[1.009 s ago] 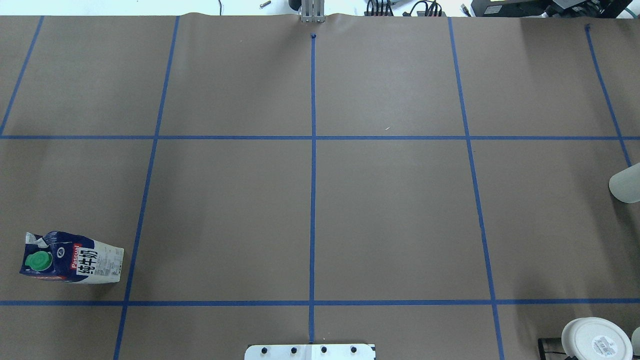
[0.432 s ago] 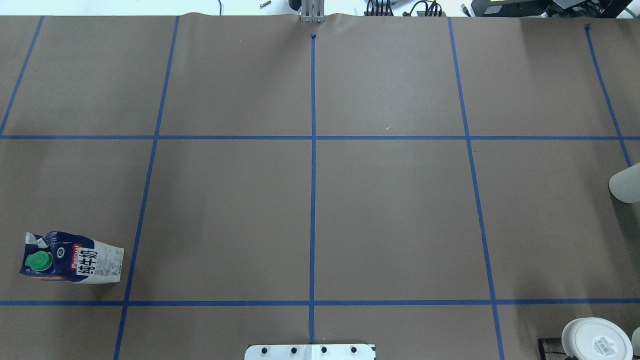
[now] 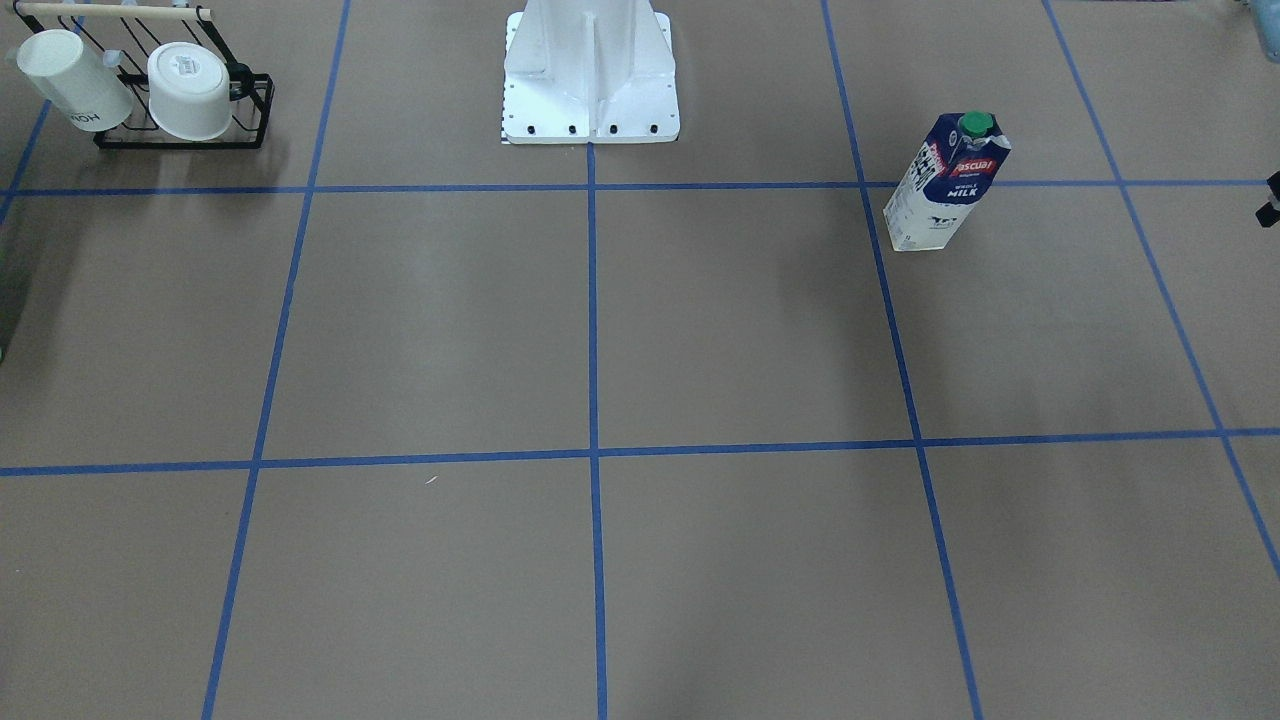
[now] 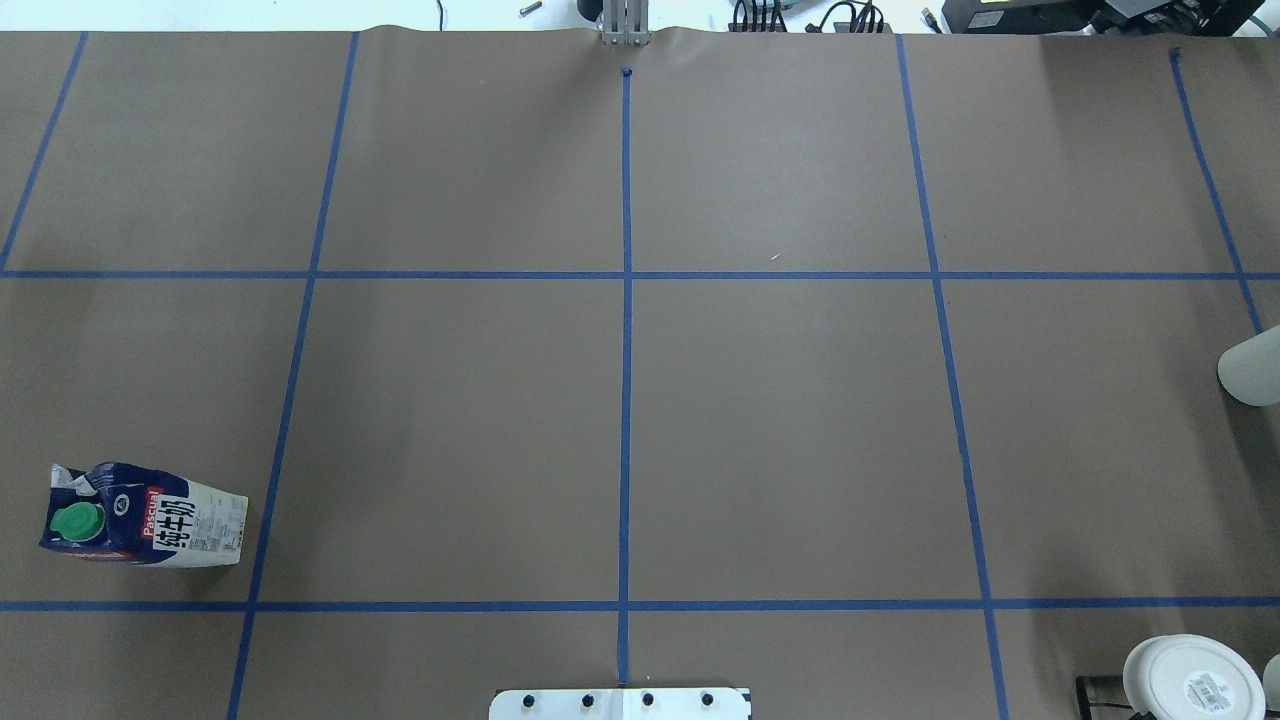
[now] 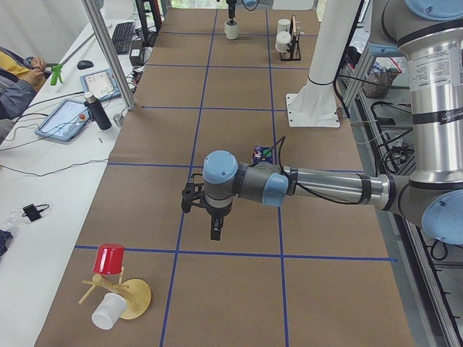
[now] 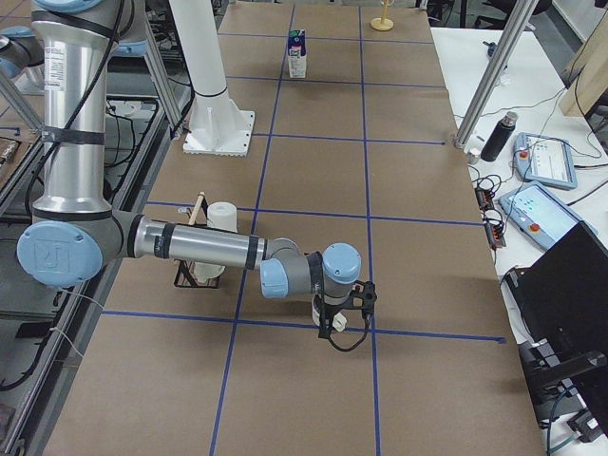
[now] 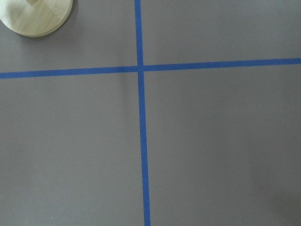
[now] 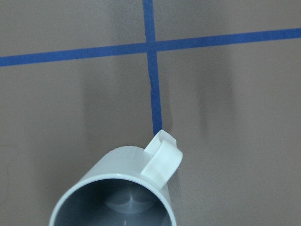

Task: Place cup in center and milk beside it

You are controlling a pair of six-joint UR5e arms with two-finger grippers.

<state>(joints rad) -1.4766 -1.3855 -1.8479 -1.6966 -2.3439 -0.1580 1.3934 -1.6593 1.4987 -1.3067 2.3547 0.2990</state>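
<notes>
Rack [image 3: 230,143] w/ 2 mugs [image 3: 190,90] one side of base [image 3: 590,90], milk [image 3: 945,185] opp side.

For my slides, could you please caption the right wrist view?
Looking into the cup, its handle pointing toward a blue tape crossing.

left arm [image 5: 325,189]: silver tubes, pale-blue joint caps, black cable trailing alongside
right arm [image 6: 195,245]: showing same silver, blue caps
pedestal [image 3: 590,70]: white, bolts lining foot

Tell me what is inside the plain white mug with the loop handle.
The plain white cylindrical mug looks empty: only its grey inner wall and bare bottom show. The picture's lower edge cuts off the near part of the inside, so that part is unseen.
</notes>
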